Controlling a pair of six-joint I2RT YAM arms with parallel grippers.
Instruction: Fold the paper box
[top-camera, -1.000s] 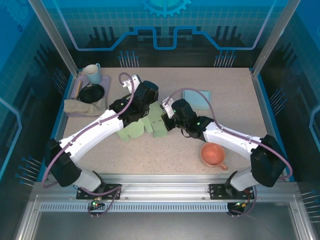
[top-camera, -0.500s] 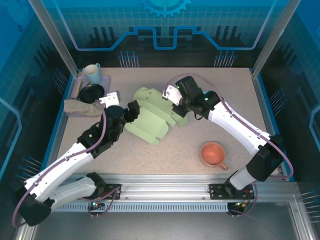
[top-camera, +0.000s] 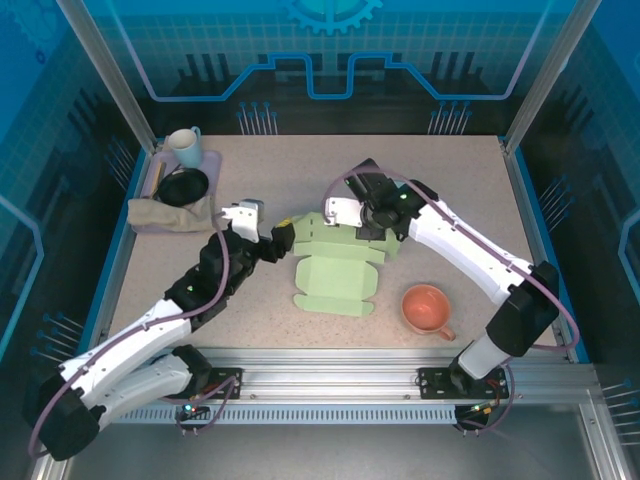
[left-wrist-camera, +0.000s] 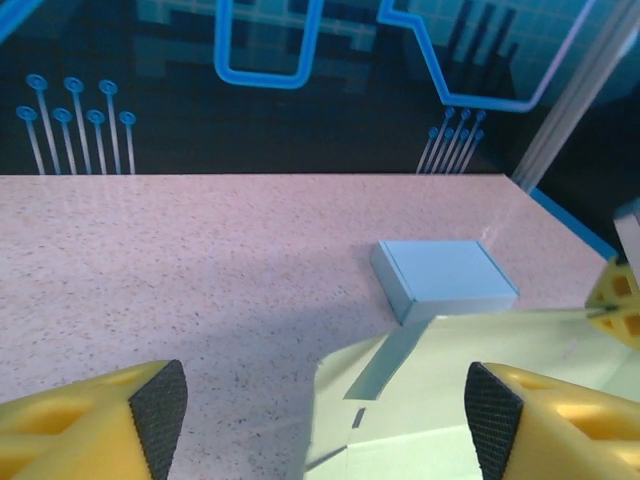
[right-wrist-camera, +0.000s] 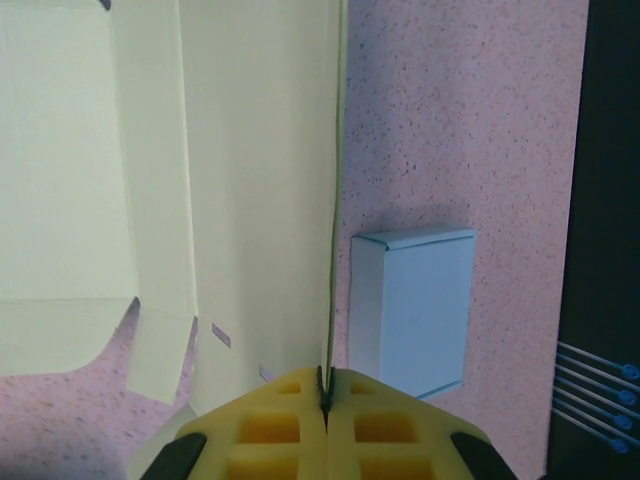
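Observation:
The pale green paper box (top-camera: 338, 278) lies as an unfolded blank at the table's middle, its far part raised. My right gripper (top-camera: 362, 228) is shut on that raised far edge. In the right wrist view the sheet (right-wrist-camera: 230, 150) runs edge-on into the closed yellow fingertips of the right gripper (right-wrist-camera: 327, 385). My left gripper (top-camera: 272, 243) stands open at the blank's left corner. In the left wrist view the green sheet (left-wrist-camera: 450, 400) lies between and beyond the black pads (left-wrist-camera: 160, 415) of the left gripper (left-wrist-camera: 327, 420), untouched.
A folded blue box (left-wrist-camera: 445, 280) sits beyond the green sheet, beside the held edge (right-wrist-camera: 415, 310). An orange cup (top-camera: 427, 308) stands right of the blank. At far left a purple tray (top-camera: 210, 160) carries a light blue mug (top-camera: 184, 147), black bowl (top-camera: 183, 187) and cloth (top-camera: 165, 213).
My left gripper let go of the paper, opened and drew back to the left. The right gripper kept its hold while the blank spread out and came down toward the near side.

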